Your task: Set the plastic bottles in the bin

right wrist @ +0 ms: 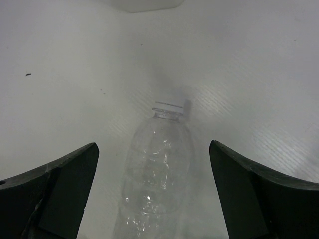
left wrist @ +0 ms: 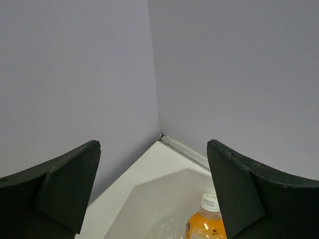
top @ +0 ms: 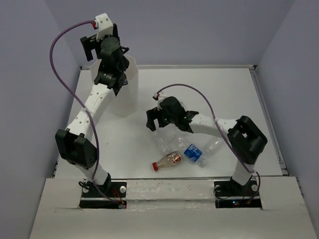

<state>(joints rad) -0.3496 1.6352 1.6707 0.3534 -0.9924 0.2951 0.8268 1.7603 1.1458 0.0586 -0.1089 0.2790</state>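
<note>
- Right gripper [right wrist: 153, 145] gapes empty over clear bottle [right wrist: 157, 164], which lies flat, neck pointing away from wrist; bare table [right wrist: 259, 74] around.
- Left gripper [left wrist: 153, 143] gapes empty above bin [left wrist: 149, 199].

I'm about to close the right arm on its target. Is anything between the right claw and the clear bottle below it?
Nothing visible does. The right claw is open, with a finger on either side of the clear bottle. The bottle lies on the table, and there is only open air between it and the claw.
</note>
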